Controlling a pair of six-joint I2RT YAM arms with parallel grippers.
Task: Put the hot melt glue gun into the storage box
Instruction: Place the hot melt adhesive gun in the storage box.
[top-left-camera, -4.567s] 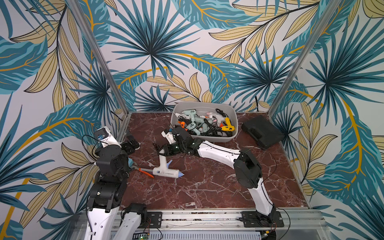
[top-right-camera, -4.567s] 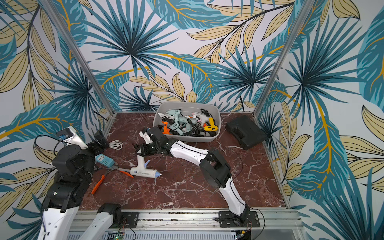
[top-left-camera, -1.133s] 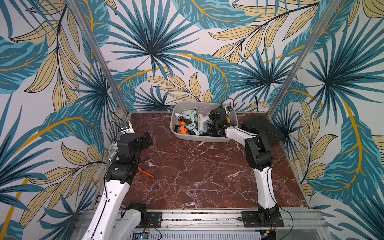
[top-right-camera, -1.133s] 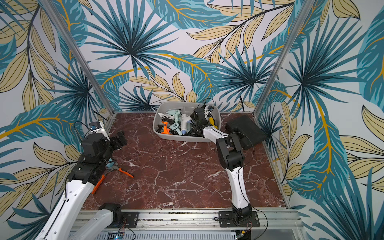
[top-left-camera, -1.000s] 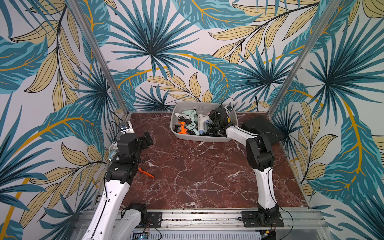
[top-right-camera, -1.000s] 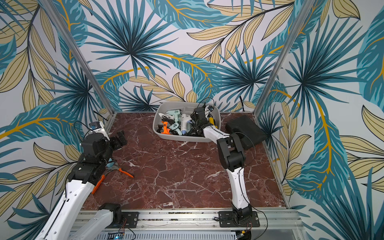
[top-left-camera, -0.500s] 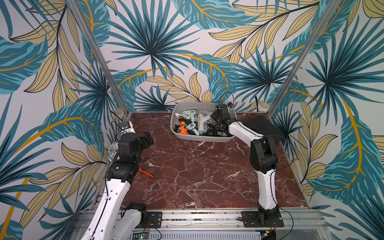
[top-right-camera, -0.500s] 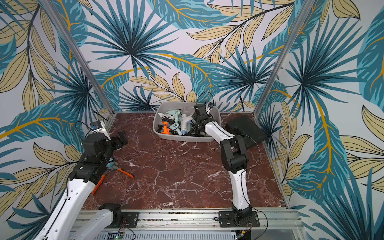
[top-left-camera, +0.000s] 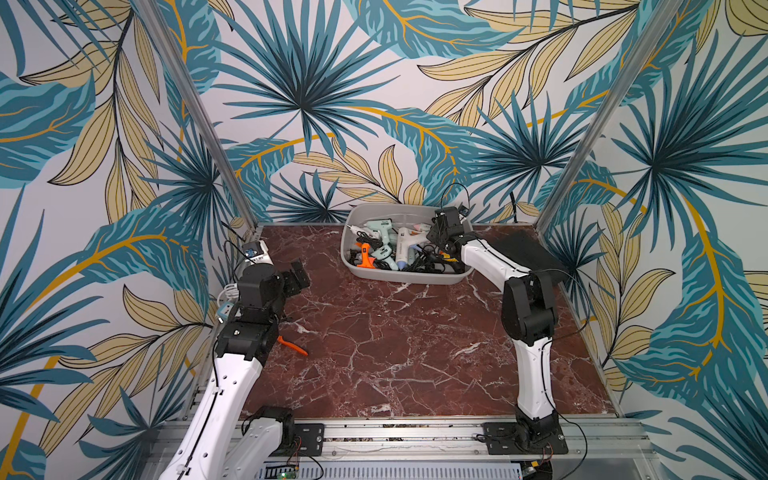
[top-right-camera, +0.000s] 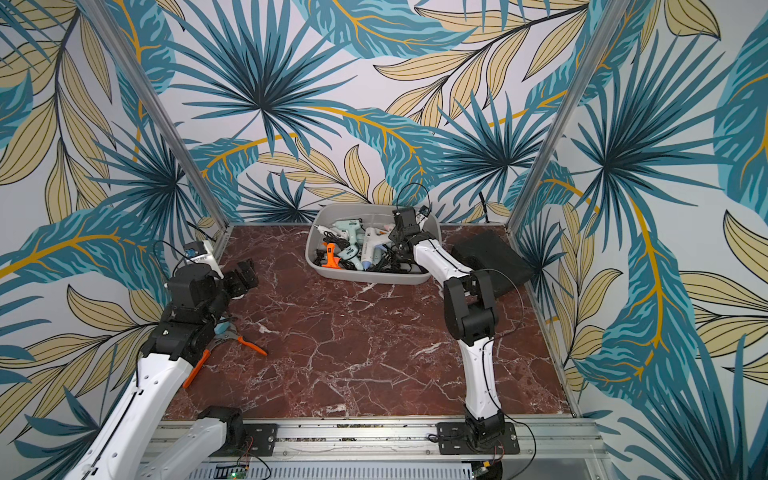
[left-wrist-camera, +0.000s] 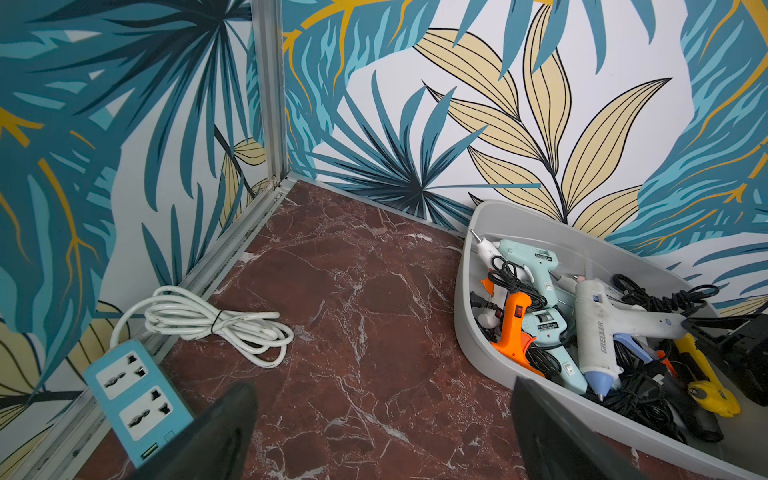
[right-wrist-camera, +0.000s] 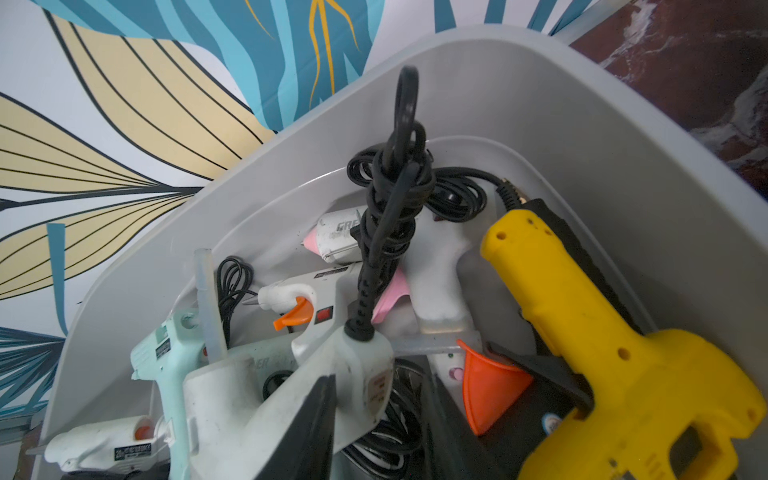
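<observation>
The storage box (top-left-camera: 399, 277) (top-right-camera: 365, 277) (left-wrist-camera: 469, 316) (right-wrist-camera: 540, 124) is a light grey tub at the back of the marble table. A white hot melt glue gun (top-left-camera: 401, 245) (top-right-camera: 368, 246) (left-wrist-camera: 594, 328) (right-wrist-camera: 257, 407) lies on top of several others inside it, blue nozzle toward the front. My right gripper (top-left-camera: 434, 239) (top-right-camera: 398, 237) (right-wrist-camera: 382, 415) hangs over the tub's right part. Its jaws stand narrow around the butt of that gun's handle, where the black cord leaves it. My left gripper (top-left-camera: 300, 274) (top-right-camera: 245, 270) (left-wrist-camera: 382, 415) is open and empty, high over the table at the left.
A flat black case (top-left-camera: 523, 253) (top-right-camera: 490, 262) lies right of the tub. Orange-handled pliers (top-left-camera: 293, 345) (top-right-camera: 249, 345) lie by the left arm. A blue power strip (left-wrist-camera: 133, 390) and a coiled white cable (left-wrist-camera: 216, 324) sit along the left wall. A yellow gun (right-wrist-camera: 623, 353) fills the tub's right end.
The white glue gun, held over the table by the right gripper 4.6 s ago, now lies in the tub. In the last second the right gripper rose slightly and its jaws narrowed. The left arm moved down and sideways over the 4.6 s.
</observation>
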